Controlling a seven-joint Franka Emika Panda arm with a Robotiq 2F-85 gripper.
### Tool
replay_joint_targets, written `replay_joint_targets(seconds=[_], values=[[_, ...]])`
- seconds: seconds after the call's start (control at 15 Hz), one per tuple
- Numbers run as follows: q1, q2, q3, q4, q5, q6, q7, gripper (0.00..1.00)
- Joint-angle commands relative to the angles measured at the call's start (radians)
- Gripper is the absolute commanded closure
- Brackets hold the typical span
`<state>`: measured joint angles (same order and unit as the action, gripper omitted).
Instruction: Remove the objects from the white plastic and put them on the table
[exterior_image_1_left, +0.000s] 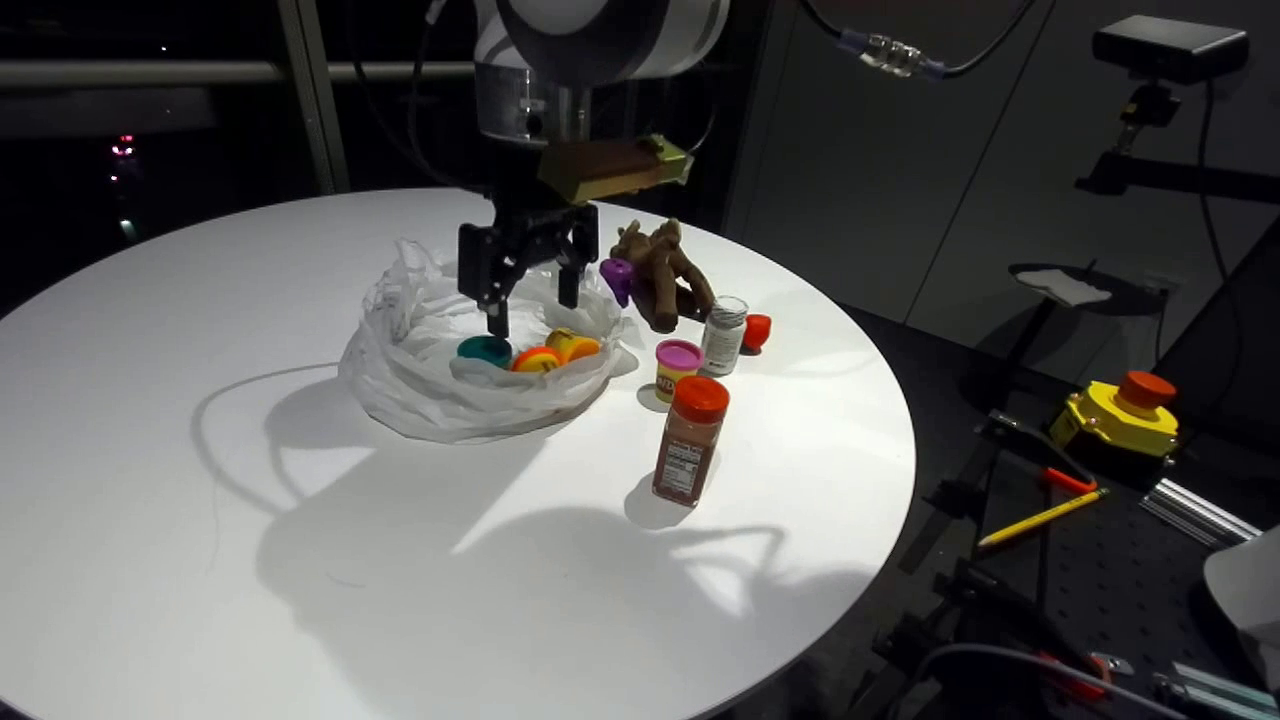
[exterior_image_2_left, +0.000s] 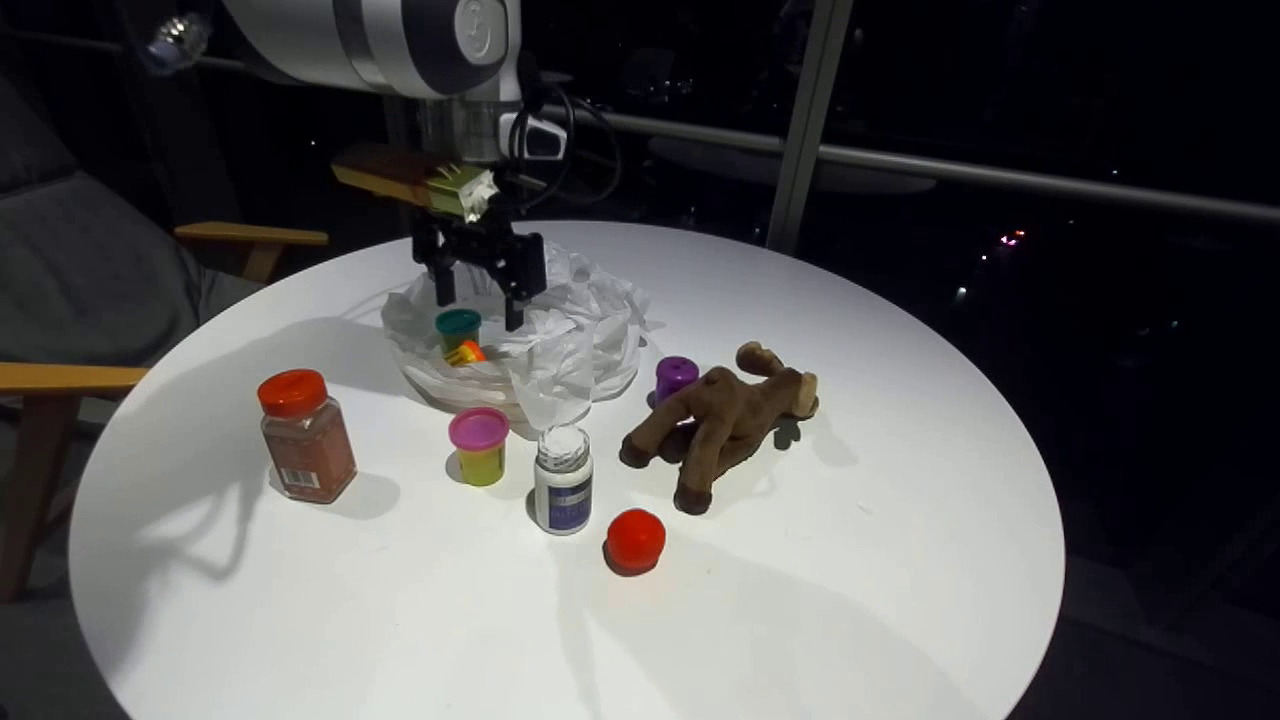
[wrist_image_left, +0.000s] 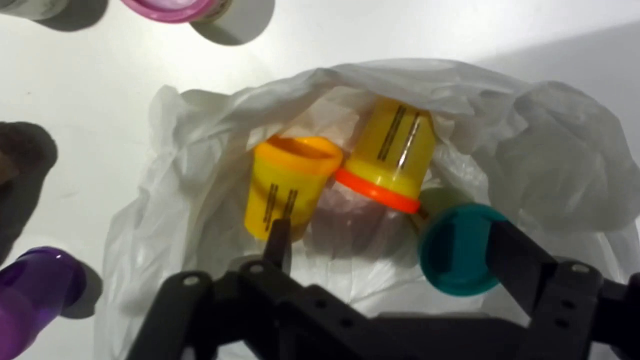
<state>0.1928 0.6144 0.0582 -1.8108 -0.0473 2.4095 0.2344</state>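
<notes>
The white plastic (exterior_image_1_left: 450, 410) lies crumpled and open on the table (exterior_image_1_left: 150, 500). Inside it, in the wrist view, are a tub with a teal lid (wrist_image_left: 457, 245), a yellow tub with an orange rim (wrist_image_left: 285, 185) and a yellow tub with a red-orange lid (wrist_image_left: 395, 140). Above them hangs my gripper (wrist_image_left: 387, 235), open, nothing between its fingers. In that view its right finger overlaps the teal lid and its left finger overlaps the orange-rimmed tub; contact cannot be told. Outside the bag are the brown plush animal (exterior_image_2_left: 730, 415), a purple object (exterior_image_2_left: 676, 376) and the red-capped bottle (exterior_image_1_left: 690, 445).
Near the bag's side stand a pink-lidded tub (exterior_image_2_left: 480, 445) and an open white jar (exterior_image_2_left: 564, 485). A red piece (exterior_image_2_left: 636, 540) rests by the jar. The bag's wrinkled rim rises around the tubs. A chair (exterior_image_2_left: 90, 250) stands beyond the table's edge.
</notes>
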Motion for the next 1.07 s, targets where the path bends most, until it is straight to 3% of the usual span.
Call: replay_joint_targets(seconds=[0.0, 0.73, 1.0], values=[[-0.001, 0.044, 0.035, 0.033, 0.020, 0.010, -0.070, 0.00], [0.027, 0.077, 0.048, 0.057, -0.012, 0.039, -0.143, 0.00], [0.045, 0.102, 0.032, 0.067, -0.056, 0.119, -0.162, 0.00]])
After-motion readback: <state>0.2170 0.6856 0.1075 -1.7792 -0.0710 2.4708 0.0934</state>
